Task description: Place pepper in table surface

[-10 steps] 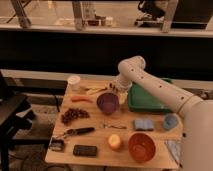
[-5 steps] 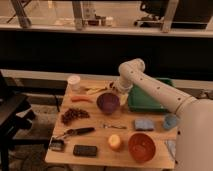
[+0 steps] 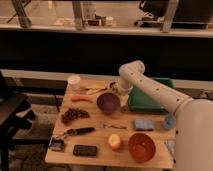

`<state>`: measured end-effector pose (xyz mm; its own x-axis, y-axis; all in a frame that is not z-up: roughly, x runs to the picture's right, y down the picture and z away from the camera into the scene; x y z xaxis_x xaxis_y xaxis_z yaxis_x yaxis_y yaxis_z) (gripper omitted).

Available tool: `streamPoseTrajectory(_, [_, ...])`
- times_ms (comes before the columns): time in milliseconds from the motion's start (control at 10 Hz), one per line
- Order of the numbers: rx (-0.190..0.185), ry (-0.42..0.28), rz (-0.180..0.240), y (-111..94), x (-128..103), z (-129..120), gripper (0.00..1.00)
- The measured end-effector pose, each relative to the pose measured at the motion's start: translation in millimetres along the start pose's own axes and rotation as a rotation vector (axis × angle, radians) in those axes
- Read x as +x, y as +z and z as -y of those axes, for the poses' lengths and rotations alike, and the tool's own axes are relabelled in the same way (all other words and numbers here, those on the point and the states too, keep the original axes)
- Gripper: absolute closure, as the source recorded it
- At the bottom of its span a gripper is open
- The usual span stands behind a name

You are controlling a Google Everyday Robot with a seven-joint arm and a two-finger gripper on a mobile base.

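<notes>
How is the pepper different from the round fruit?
The pepper is long, slim and orange-red; the round fruit is ball-shaped and yellower. The pepper lies toward the left edge, the round fruit near the front edge. Both rest on the table; the gripper, behind the purple bowl, touches neither.

Table surface (image 3: 127, 116) with pepper (image 3: 81, 98), purple bowl (image 3: 108, 102), perhaps grapes (image 3: 74, 115).

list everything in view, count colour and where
table surface: 1, light brown, under everything
purple bowl: 1, purple, centre
pepper: 1, orange-red, left of purple bowl
cup: 1, white, back left
yellow pieces: several, yellow, behind pepper
tray: 1, green, back right
dark cluster: 1, dark red-brown, left side
sponge: 1, blue, right side
red bowl: 1, orange-red, front right
round fruit: 1, yellow-orange, front centre
black tool: 1, black, front left
gripper: 1, white, behind purple bowl, beside tray
</notes>
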<state>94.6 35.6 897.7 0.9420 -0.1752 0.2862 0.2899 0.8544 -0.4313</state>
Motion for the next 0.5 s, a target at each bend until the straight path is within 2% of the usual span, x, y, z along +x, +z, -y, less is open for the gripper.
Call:
streamPoseTrajectory(100, [0.014,-0.025,-0.013,-5.8,-4.8,4.0,0.20])
streamPoseTrajectory(300, [0.034,-0.090,-0.024,-15.8,-29.1,15.2,0.20])
streamPoseTrajectory(500, [0.049,-0.174,-0.015,-21.4,-78.1,31.2,0.20])
